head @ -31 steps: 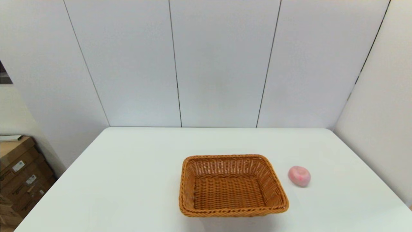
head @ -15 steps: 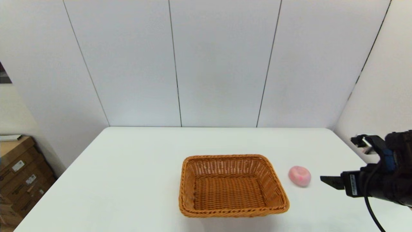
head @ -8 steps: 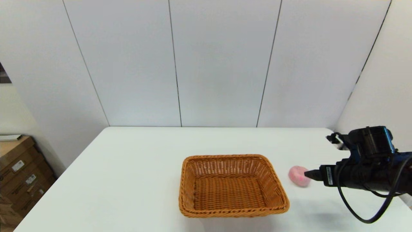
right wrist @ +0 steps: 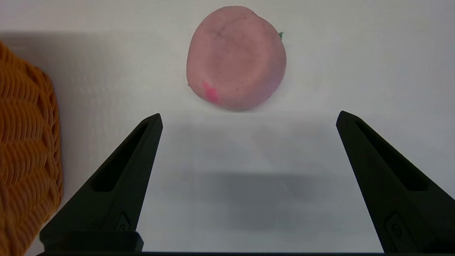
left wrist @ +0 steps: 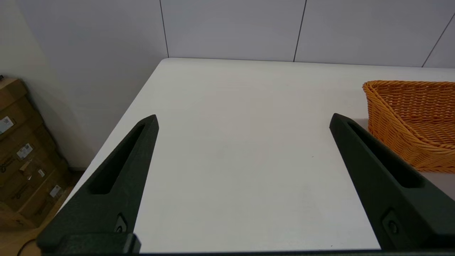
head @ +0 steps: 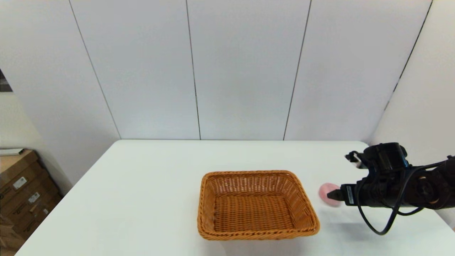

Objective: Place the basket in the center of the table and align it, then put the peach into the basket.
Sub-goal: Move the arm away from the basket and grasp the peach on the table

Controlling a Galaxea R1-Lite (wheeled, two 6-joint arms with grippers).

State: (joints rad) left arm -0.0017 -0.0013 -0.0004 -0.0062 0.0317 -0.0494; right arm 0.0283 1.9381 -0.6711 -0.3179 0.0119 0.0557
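The orange-brown wicker basket (head: 256, 204) sits near the middle of the white table (head: 149, 185), with nothing in it; its side also shows in the left wrist view (left wrist: 412, 117) and the right wrist view (right wrist: 25, 160). The pale-pink peach (head: 326, 193) lies on the table just right of the basket. My right gripper (head: 332, 194) reaches in from the right, level with the peach and partly covering it. In the right wrist view the right gripper (right wrist: 249, 115) is open, and the peach (right wrist: 236, 57) lies just beyond the fingertips. My left gripper (left wrist: 242, 117) hovers open over bare table left of the basket.
Cardboard boxes (head: 21, 199) are stacked on the floor beside the table's left edge. White wall panels (head: 241, 71) stand right behind the table and close along its right side. A black cable (head: 376, 227) loops under the right arm.
The right arm came into view from the right and moved left toward the peach until its fingertips were just short of it. Basket and peach have not moved.
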